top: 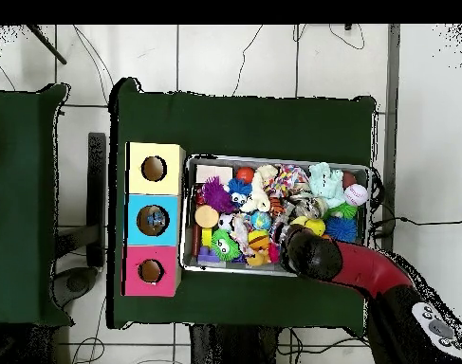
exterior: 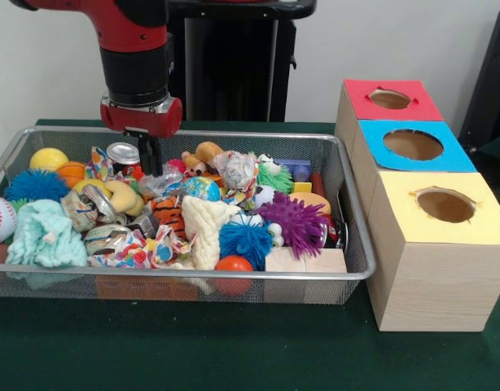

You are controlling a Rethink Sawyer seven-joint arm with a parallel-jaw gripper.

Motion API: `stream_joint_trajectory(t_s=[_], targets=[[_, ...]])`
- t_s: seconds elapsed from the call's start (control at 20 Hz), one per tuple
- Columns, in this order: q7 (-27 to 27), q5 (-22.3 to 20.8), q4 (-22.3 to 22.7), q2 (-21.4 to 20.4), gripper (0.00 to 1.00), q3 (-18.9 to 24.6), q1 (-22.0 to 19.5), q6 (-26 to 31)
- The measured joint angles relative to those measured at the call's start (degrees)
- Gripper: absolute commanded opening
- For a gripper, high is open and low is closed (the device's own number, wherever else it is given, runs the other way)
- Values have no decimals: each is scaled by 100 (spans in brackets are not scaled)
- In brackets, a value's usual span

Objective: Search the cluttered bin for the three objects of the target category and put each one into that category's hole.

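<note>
My gripper (exterior: 150, 152) hangs over the bin's (exterior: 348, 269) far edge, left of centre, holding nothing as far as I can tell, beside the small can (exterior: 124, 154): probably light, rigid, slippery metal, so I'd pinch across its rim.

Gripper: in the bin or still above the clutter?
In the bin. In the front view the gripper reaches below the wire bin's rim, at the far edge beside a silver can. Open or shut: cannot tell.
</note>
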Motion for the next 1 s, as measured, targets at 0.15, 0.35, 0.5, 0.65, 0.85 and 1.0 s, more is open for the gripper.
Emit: stream_joint_trajectory(t_s=[0.15,0.35,0.5,0.65,0.85,1.0], targets=[[0,1,-1,38,0,1,-31,-61],[0,1,-1,78,0,0,-46,-123],[0,1,-2,90,0,1,-47,-156],[0,1,-2,90,100,0,-42,-157],[0,1,-2,91,100,1,-42,-157],[0,-6,-2,91,100,1,-43,-157]])
